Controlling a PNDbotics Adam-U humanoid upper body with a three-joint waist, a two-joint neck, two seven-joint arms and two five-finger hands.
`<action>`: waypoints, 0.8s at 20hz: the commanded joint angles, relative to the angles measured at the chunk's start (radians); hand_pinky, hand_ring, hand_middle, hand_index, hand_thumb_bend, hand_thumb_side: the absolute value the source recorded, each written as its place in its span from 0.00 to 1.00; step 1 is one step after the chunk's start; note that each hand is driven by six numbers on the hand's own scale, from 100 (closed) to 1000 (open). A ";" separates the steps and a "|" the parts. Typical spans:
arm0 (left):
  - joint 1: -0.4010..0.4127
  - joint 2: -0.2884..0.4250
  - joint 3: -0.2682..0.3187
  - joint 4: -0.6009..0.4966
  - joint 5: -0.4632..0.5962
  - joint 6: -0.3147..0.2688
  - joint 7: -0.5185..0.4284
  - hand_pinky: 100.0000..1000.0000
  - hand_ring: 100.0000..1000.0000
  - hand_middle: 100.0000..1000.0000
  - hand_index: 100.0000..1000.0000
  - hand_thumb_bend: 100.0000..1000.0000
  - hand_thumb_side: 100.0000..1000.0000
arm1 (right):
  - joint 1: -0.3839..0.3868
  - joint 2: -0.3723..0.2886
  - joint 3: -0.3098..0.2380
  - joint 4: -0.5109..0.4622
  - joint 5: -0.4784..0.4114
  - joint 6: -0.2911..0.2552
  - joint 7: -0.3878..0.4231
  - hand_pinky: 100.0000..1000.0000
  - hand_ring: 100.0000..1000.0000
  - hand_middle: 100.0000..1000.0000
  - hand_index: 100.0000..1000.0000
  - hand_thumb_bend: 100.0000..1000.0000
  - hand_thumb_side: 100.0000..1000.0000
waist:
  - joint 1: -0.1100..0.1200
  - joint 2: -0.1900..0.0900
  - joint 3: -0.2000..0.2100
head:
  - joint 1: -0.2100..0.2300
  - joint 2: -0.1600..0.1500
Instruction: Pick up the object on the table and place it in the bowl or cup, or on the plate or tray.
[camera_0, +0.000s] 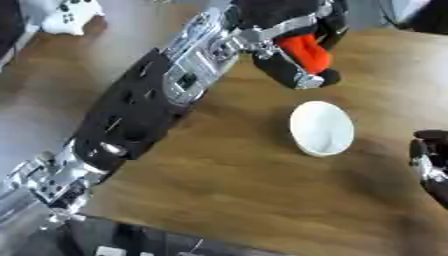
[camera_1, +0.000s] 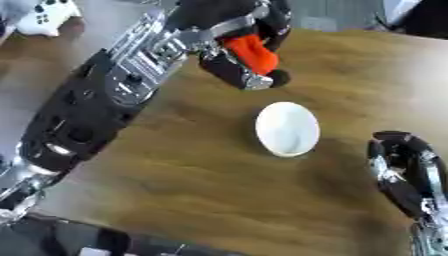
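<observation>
Table (camera_0: 262, 200), wooden, brown, lying askew under my view and carrying the items listed here. Bowl (camera_0: 322, 128): white, oval as seen from above, standing upright on the table right of centre, nothing visible inside it. Orange object (camera_0: 308, 51): elongated, bright orange-red, off the table, held at the far side of the scene above and just beyond the bowl's far-left rim, apart from the bowl. My left hand (camera_0: 293, 47): black with silver parts, fingers curled round the orange object, which shows between them; the arm runs diagonally from the near left corner up to the far centre. My right hand (camera_1: 404, 172): black, at the right edge near the table's near side, well apart from the bowl, fingers bent over and holding nothing that I can see. White game controller (camera_0: 72, 15): at the far left corner, on the table's far-left part, well away from the bowl and both hands. Dark shape with small white patches along the near edge; I cannot tell what it is.
</observation>
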 joint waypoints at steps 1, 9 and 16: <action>-0.001 0.002 0.001 0.012 -0.007 -0.008 0.018 0.81 0.06 0.08 0.16 0.24 0.00 | -0.016 -0.012 -0.009 -0.021 -0.004 -0.002 -0.006 0.04 0.30 0.37 0.63 0.22 0.22 | -0.001 -0.007 -0.005 | 0.009 -0.010; 0.033 0.007 -0.022 0.148 -0.078 -0.064 0.106 0.83 0.10 0.08 0.16 0.24 0.00 | -0.028 -0.017 -0.007 -0.028 -0.014 -0.002 -0.003 0.04 0.30 0.37 0.63 0.22 0.22 | -0.001 0.017 -0.024 | 0.015 -0.018; 0.026 -0.010 -0.035 0.286 -0.185 -0.129 0.165 0.86 0.11 0.09 0.17 0.24 0.00 | -0.036 -0.019 -0.005 -0.031 -0.019 -0.002 0.001 0.04 0.30 0.37 0.63 0.21 0.22 | 0.002 0.032 -0.037 | 0.021 -0.019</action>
